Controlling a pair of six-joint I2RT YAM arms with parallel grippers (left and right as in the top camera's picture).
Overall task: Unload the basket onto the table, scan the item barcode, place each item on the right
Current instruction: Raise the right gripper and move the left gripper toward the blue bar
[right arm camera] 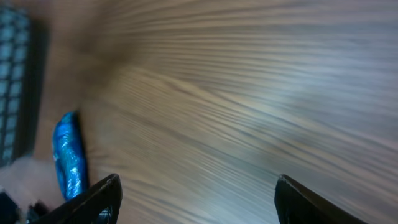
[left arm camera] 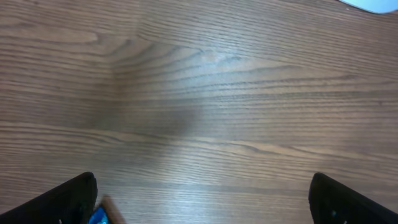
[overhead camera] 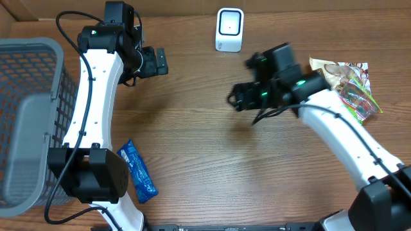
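A white barcode scanner (overhead camera: 229, 29) stands at the back of the table; its edge shows in the left wrist view (left arm camera: 373, 5). A blue packet (overhead camera: 137, 170) lies flat at the front left, also seen as the blue packet (right arm camera: 68, 155) in the blurred right wrist view. My left gripper (overhead camera: 157, 62) hovers left of the scanner, open (left arm camera: 202, 208) over bare wood. My right gripper (overhead camera: 234, 96) hangs at mid-table, open (right arm camera: 199, 202) and empty, far from the packet.
A grey mesh basket (overhead camera: 26, 115) fills the left edge, and the basket (right arm camera: 15, 81) shows in the right wrist view. Colourful snack packets (overhead camera: 350, 83) lie at the back right behind the right arm. The tabletop (overhead camera: 205, 160) is brown wood.
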